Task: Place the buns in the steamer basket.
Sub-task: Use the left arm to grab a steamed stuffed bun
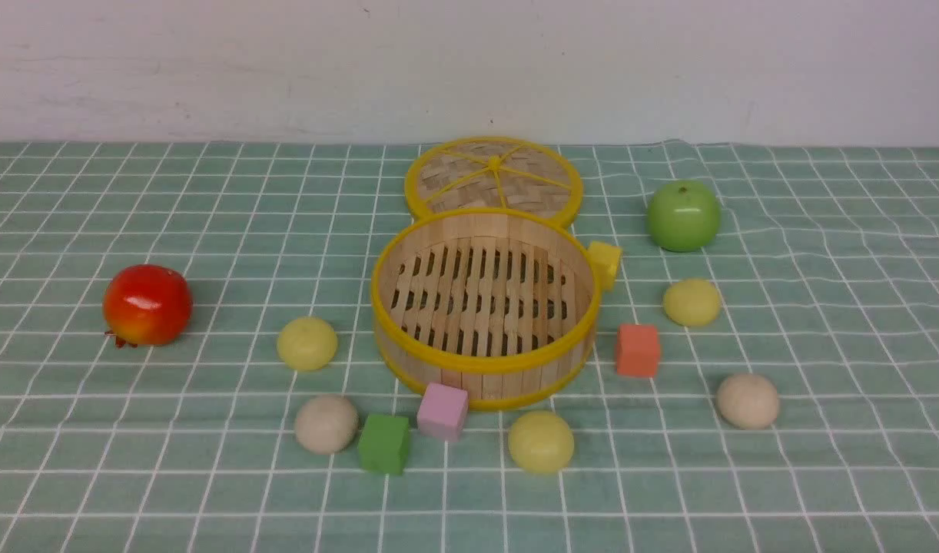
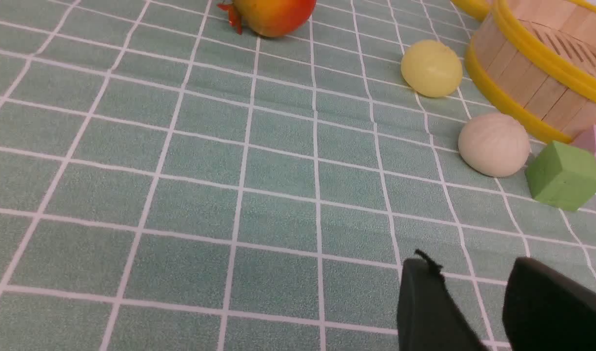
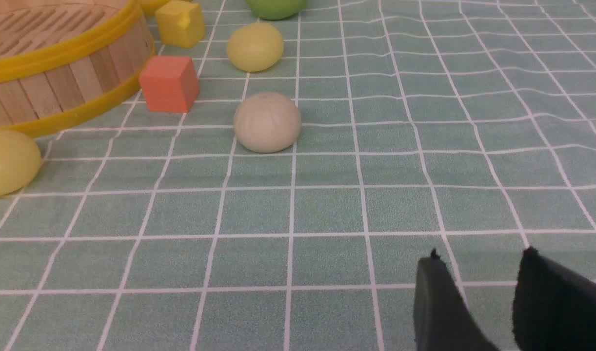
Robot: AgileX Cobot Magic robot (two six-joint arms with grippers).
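Checked green cloth (image 1: 131, 461), white grid lines, faintly rippled toward my right. Steamer basket (image 1: 408, 349) sits mid-cloth: round, shallow, with an upright wood-strip wall, slatted floor and yellow rims. Nothing lies in it. Flat woven lid (image 1: 492, 177), yellow-rimmed, lies just behind it. Glossy green apple (image 1: 683, 216) back right; shiny red fruit (image 1: 147, 304) far left.

All five buns are on the cloth around the basket, smooth matte domes. My left gripper (image 2: 473, 265) hovers over bare cloth, dark fingers spread, nothing between them. Left beige bun (image 2: 494, 144) lies ahead of it, well apart, and left yellow bun (image 2: 431, 68) lies beyond, near the basket wall. My right gripper (image 3: 481, 258) is likewise parted and empty. Right beige bun (image 3: 267, 122), faintly pleated, lies ahead, with right yellow bun (image 3: 255, 46) farther on. Front yellow bun (image 1: 541, 442) is just before the basket.

Matte cubes: green cube (image 1: 384, 443) beside the left beige bun, pink cube (image 1: 442, 411) at the basket's front wall, orange cube (image 1: 638, 350) and yellow cube (image 1: 605, 263) to its right.
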